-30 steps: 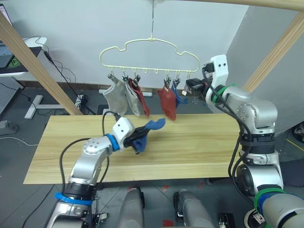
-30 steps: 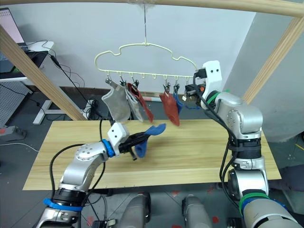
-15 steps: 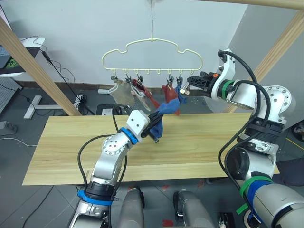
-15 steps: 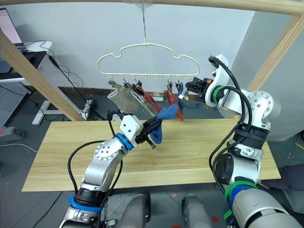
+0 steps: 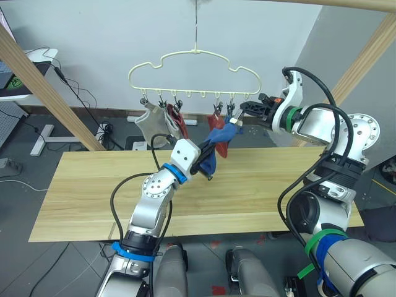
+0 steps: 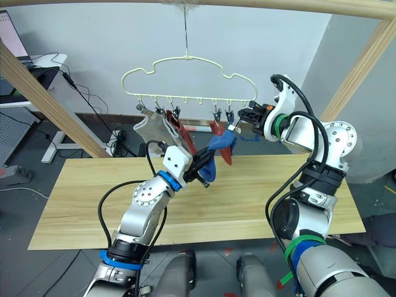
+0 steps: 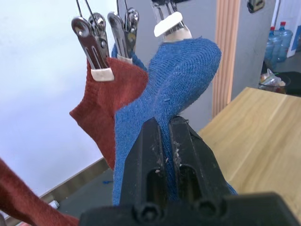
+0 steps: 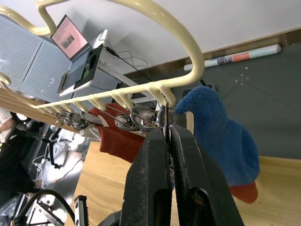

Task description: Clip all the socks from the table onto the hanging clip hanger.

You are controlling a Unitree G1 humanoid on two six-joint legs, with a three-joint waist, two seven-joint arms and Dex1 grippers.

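The cream clip hanger point(image 5: 195, 60) hangs over the table point(image 5: 278, 185). From its clips hang two grey socks point(image 5: 148, 120), two rust-red socks point(image 5: 176, 124) point(image 5: 216, 124) and a blue sock point(image 7: 126, 57), which peeks out behind a clip. My left gripper point(image 5: 204, 158) is shut on another blue sock point(image 5: 216, 145), held up with its cuff at the white-padded end clip point(image 7: 168, 23). My right gripper point(image 5: 243, 106) is shut on that end clip point(image 8: 167, 115) at the hanger's right end, beside the raised blue sock point(image 8: 221, 136).
Slanted wooden poles point(image 5: 43, 86) point(image 5: 365, 55) of the frame stand at both sides. A desk with a laptop point(image 5: 18, 74) is at the back left, with cables on the floor behind the table.
My left arm has lifted the blue sock from above the table up to the hanger's right clips. My right gripper has stayed closed on the end clip. The hanger has swung slightly.
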